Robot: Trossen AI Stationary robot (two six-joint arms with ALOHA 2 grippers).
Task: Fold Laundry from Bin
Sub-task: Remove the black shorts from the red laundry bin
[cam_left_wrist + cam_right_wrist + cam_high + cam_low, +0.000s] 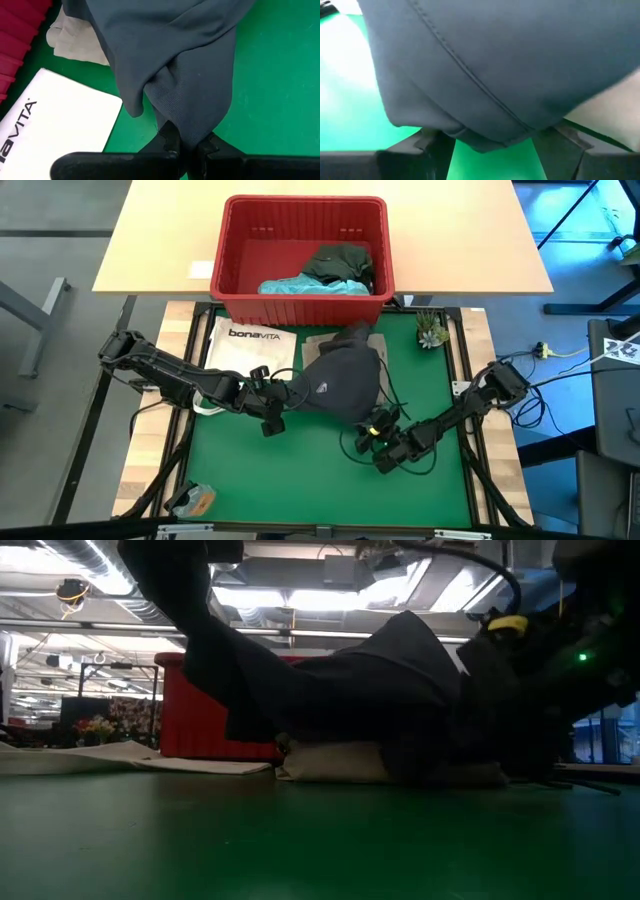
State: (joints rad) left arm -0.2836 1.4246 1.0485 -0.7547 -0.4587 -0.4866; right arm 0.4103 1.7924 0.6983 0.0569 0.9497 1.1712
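Left gripper [189, 145] pinches the dark grey garment [340, 385]; right gripper [492, 142] spread wide

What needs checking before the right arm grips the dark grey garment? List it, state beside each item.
1. Left gripper shut on the dark grey garment: ok.
2. Right gripper fingers open, with the garment's hem between them: ok.
3. Garment out of the red bin and over the green mat: ok.
4. Khaki-tan garment free of the grey one: not ok, it lies partly underneath.
5. White tote bag clear of the grey garment: cannot tell, their edges meet in the high view.
6. Turquoise garment and dark green garment left in the bin: ok.
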